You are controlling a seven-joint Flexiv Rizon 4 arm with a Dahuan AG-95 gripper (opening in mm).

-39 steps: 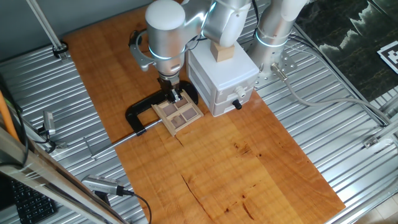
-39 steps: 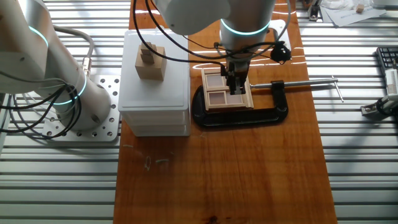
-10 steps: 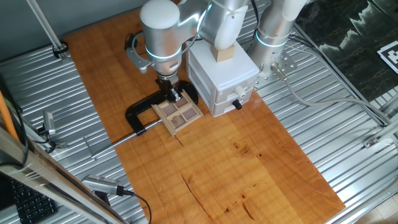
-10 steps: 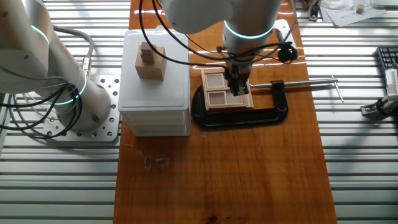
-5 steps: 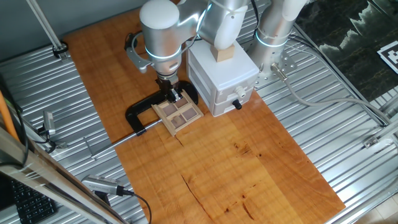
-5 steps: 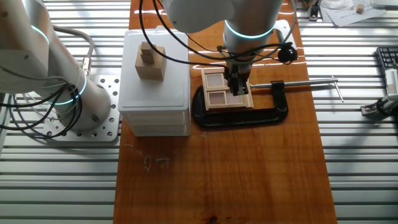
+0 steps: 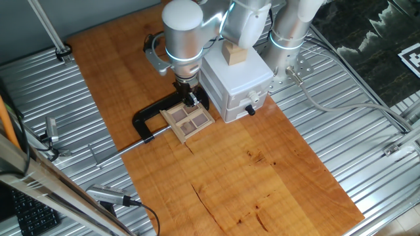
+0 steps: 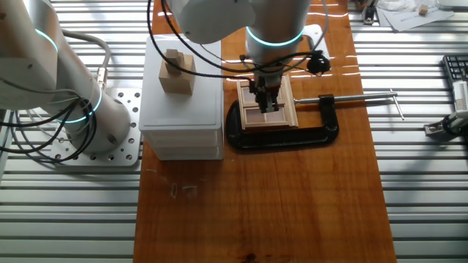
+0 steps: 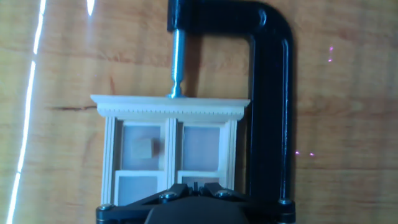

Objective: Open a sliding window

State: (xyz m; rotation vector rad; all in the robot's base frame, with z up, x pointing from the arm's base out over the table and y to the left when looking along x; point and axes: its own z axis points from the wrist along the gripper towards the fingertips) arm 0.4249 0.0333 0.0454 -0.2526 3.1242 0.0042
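The sliding window (image 7: pixel 188 119) lies flat on the wooden counter (image 7: pixel 262 164), right under my fingers (image 7: pixel 190 100). It sits just beside the white drawer box (image 7: pixel 237 82). A black C-clamp (image 7: pixel 149 118) wraps around it, and the clamp's screw touches one edge of the frame.

My fingers point straight down at the window. In one fixed view their tips are over the end of the window nearest the box. In the other fixed view my fingers (image 8: pixel 266 102) are low over the middle of the window (image 8: pixel 267 115), and they look close together. I cannot tell if they touch the wood or grip anything.

The hand view shows things the fixed views do not. I see the window (image 9: pixel 171 149) from on top, with its fancy top rail and pale panes. A little square block (image 9: pixel 143 149) sits on one pane. The silver screw (image 9: pixel 177 62) of the C-clamp (image 9: pixel 273 112) presses on the top rail. My own fingertips are hidden there, behind the black base of my hand at the bottom edge.

The fixed views show a small wooden block (image 7: pixel 233 54) on top of the box.
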